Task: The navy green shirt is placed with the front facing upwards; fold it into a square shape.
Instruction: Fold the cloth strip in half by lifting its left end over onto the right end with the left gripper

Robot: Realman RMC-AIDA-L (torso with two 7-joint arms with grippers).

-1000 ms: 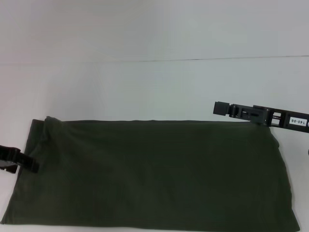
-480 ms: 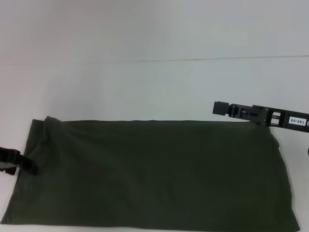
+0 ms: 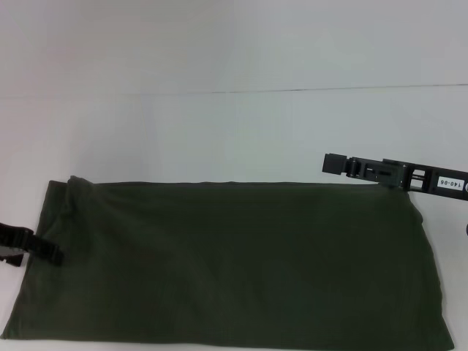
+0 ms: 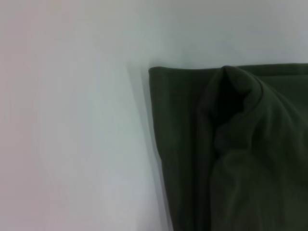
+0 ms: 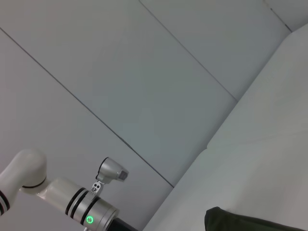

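The navy green shirt [image 3: 234, 263] lies flat on the white table [image 3: 219, 131], already folded into a long band whose long axis runs across the robot's front, from one pincer toward the other. No print or collar shows on the upper face.

The left pincer [image 3: 44, 252] sits low at the shirt's left short edge, its dark tip over the cloth's border; it is not gripping the fabric, but whether it is wide or narrow, I cannot tell. Just beyond it, the far left corner carries a small raised fold [image 4: 236, 96].

The right pincer [image 3: 336, 164] hangs level above the far right corner, pointing toward the left one, apart from the cloth; its opening I cannot tell either.
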